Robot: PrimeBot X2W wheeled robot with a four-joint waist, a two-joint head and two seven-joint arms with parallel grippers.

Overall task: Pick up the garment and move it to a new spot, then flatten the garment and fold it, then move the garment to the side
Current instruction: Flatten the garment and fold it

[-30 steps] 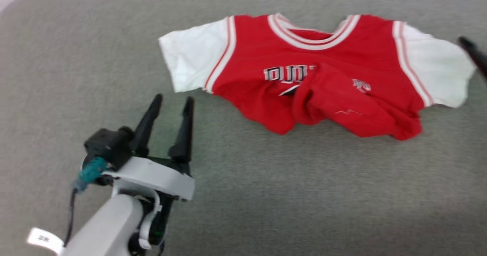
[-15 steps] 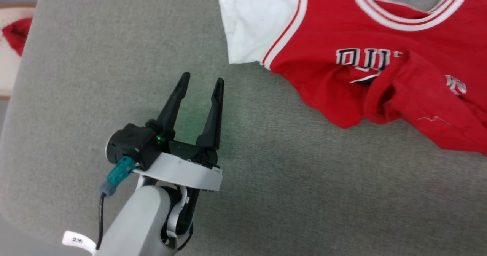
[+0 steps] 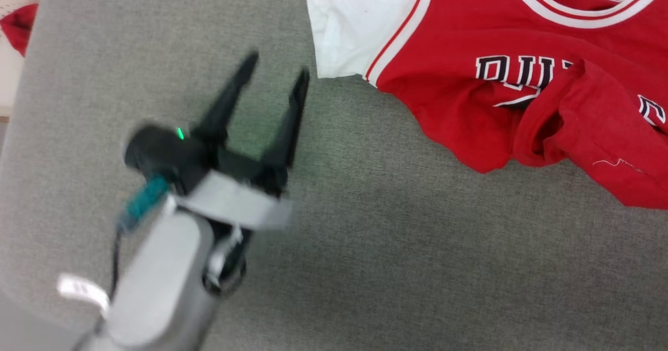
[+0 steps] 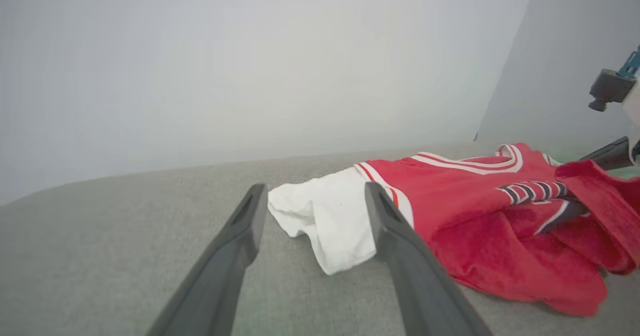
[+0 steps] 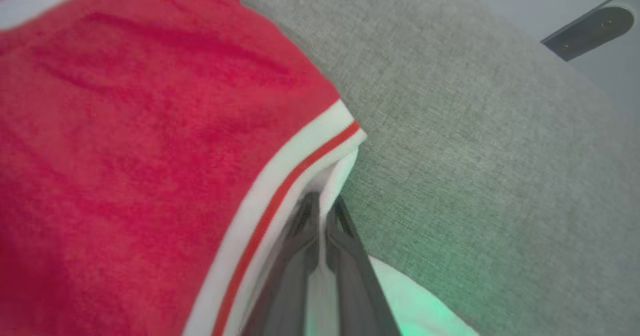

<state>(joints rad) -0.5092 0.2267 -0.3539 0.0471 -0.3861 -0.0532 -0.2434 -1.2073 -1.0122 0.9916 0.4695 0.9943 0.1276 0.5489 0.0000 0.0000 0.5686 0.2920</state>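
Head view: my left gripper (image 3: 276, 69) blurred, over the left half of the grey cloth-covered table (image 3: 391, 267), fingers spread wide with nothing between them. Tips point toward the garment (image 3: 449, 38), which lies on the table toward its far right part and runs off the view's top and right edges. White sleeve (image 3: 355, 22) is the nearest part, its lower corner just beside my right-hand fingertip in this view. Red body rumpled, lower hem bunched into a fold, black-and-white lettering partly covered by that fold. Something red (image 3: 15, 25) past the table's left edge

Left wrist view: both fingers apart, above the table. White sleeve seen in the gap beyond the tips, not touched. Red body stretches off to the right, one fold raised there. Pale wall (image 4: 250, 51) behind

Right wrist view: my right gripper (image 5: 320, 206) has its fingers pressed together, pinching a white edge of the garment, right by the red-and-white stripe trim (image 5: 280, 186). Red cloth to the left, bare table to the right with a green glow near my fingers
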